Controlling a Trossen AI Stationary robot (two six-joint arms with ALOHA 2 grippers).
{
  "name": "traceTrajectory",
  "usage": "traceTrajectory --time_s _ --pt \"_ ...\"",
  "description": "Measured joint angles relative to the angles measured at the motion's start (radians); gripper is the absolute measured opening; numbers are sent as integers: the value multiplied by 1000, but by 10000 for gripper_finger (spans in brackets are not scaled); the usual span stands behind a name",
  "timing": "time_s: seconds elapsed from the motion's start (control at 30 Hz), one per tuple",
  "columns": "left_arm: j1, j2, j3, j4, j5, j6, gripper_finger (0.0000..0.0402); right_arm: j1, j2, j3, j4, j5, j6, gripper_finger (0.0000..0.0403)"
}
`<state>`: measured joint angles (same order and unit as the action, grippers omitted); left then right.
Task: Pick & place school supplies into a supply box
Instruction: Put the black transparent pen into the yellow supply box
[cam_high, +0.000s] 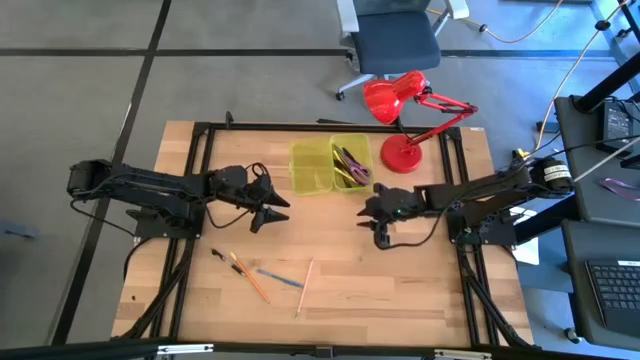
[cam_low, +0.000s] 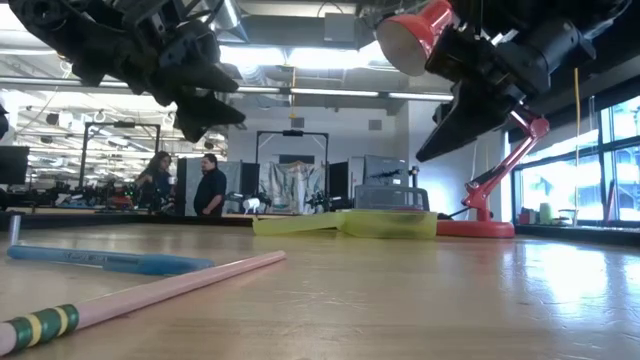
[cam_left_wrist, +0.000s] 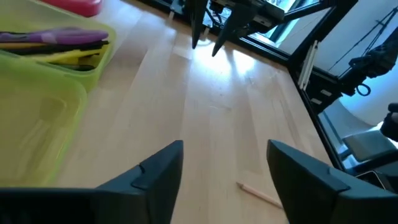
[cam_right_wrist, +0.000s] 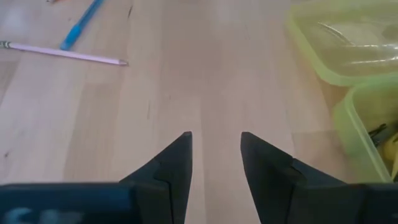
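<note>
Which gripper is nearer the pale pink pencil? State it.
Left. The left gripper hovers just above-left of the pale pink pencil in the high view; the right gripper hovers farther off to its upper right, beside the supply box.

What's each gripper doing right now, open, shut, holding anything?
Left gripper: open, empty, above the table near the supply box.
Right gripper: open, empty, above bare table.

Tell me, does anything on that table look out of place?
Nothing is broken or spilled. Four items lie loose on the wooden table: a black pen, orange pencil, blue pen and pale pink pencil, outside the yellow-green plastic box.
</note>
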<state>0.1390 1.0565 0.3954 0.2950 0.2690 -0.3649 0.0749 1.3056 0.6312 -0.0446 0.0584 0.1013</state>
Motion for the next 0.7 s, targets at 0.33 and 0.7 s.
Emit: traceTrajectory --time_s 0.33,0.7 --pt "-35 0 13 -27 15 -65 230 -7 0 0 32 1 -34 141" --pt "-326 10 327 -751 -315 -24 195 -61 0 0 27 1 -32 141"
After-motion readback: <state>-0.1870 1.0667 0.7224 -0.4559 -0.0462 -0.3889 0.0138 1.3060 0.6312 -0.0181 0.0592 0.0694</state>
